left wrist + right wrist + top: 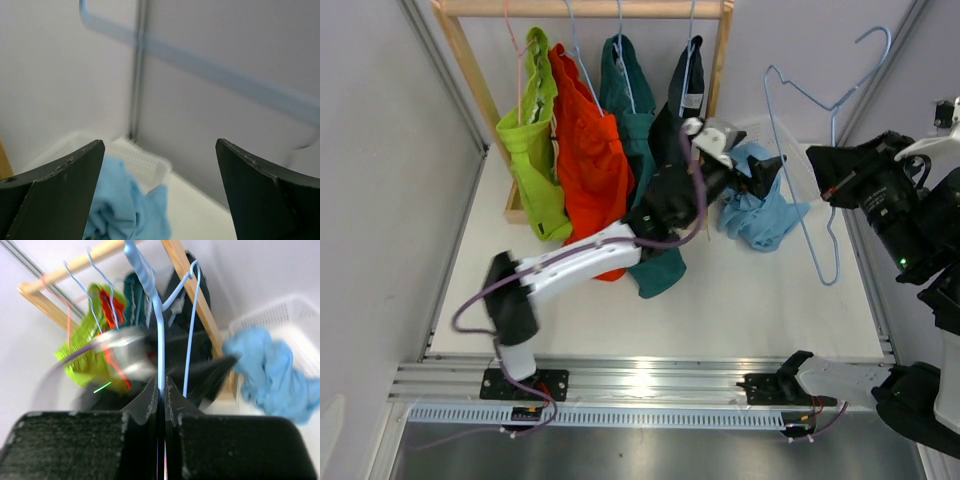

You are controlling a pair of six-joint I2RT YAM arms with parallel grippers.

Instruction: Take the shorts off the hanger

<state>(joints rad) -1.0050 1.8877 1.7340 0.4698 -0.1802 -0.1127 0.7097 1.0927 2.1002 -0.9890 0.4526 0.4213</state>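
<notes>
Lime green shorts (532,150), orange-red shorts (590,160), teal green shorts (632,110) and dark navy shorts (682,95) hang on wire hangers from a wooden rack (585,8). The light blue shorts (758,210) lie crumpled off their hanger, partly in a white basket (135,159); they also show in the left wrist view (120,205) and the right wrist view (272,375). My left gripper (765,170) (160,142) is open and empty high above them. My right gripper (825,165) (161,382) is shut on a bare light blue hanger (834,110) (160,340), held up right of the rack.
The white basket (282,315) stands at the back right, beside the rack's right post (720,55). Grey walls close in the left, back and right. My left arm (580,262) stretches across in front of the hanging shorts.
</notes>
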